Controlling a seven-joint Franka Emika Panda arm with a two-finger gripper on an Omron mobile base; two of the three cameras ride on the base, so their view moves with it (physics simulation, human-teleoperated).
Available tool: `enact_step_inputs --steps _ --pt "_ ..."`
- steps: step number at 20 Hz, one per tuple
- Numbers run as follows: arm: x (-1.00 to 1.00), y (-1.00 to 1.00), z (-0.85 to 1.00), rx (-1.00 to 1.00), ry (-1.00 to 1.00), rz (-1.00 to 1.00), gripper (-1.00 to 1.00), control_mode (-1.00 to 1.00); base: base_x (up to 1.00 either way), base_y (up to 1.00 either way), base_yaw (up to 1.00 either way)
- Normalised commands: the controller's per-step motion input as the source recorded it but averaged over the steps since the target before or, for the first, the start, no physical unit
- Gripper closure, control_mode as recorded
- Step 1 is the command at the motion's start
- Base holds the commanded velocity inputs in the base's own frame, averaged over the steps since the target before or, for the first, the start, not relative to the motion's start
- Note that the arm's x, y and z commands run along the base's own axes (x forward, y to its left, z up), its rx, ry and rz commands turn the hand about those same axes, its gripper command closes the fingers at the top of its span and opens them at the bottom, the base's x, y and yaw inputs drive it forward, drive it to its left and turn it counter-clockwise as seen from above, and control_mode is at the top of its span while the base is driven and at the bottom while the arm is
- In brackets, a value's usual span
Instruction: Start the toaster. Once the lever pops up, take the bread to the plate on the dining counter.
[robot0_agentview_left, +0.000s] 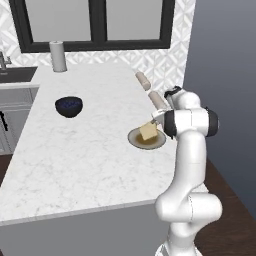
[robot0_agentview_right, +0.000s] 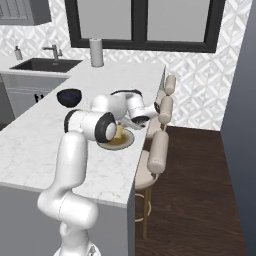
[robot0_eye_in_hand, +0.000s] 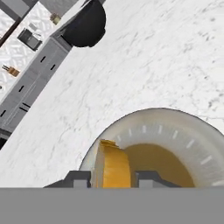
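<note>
- Bread (robot0_eye_in_hand: 113, 164): a golden-orange slice with a tan crust, standing on edge over the plate (robot0_eye_in_hand: 175, 131), near the plate's side closest to the hand. In the left base view we see it as a pale tilted square above the plate's brown centre.
- Handling, our judgement: light and thin, stiff enough to stand on edge, but crumbly at the crust. It looks best held across its flat faces with gentle pressure; a hard squeeze could dent it, and a slice released on edge may tip flat.
- End effector (robot0_eye_in_hand: 113, 177): the two dark finger tips flank the slice, one on each side. The fingers (robot0_eye_in_hand: 78, 178) sit close against the faces. We cannot tell from these views whether they grip the slice or stand just clear of it.
- Task stage, our judgement: delivery is nearly done, since the bread is already at the plate; what remains is a clean let-go and a retreat that does not drag the slice along.
- Plate: beige rim, darker well, sitting on the white marble bench (robot0_agentview_left: 75, 160) near its right edge.
- Further out: a dark blue bowl (robot0_agentview_left: 69, 106) well apart from the plate toward the sink, a paper towel roll (robot0_agentview_left: 58, 56) at the far end, and stools (robot0_agentview_right: 159, 152) along the bench's side.
</note>
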Motion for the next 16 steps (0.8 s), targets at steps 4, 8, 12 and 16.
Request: enact_step_inputs --steps 4,8,12,16 --pt "-0.02 -0.02 -0.11 -0.11 -0.25 0.0 -1.0 -1.0 0.0 0.0 0.0" --pt "-0.02 -0.19 0.22 -0.12 -0.3 0.0 -1.0 -1.0 0.0 0.0 0.0" --pt "-0.19 -0.19 0.67 -0.14 -0.28 0.0 -1.0 -1.0 0.0 0.0 0.0" --pt "-0.42 0.0 0.85 -0.22 -0.27 0.0 -1.0 -1.0 0.0 0.0 0.0"
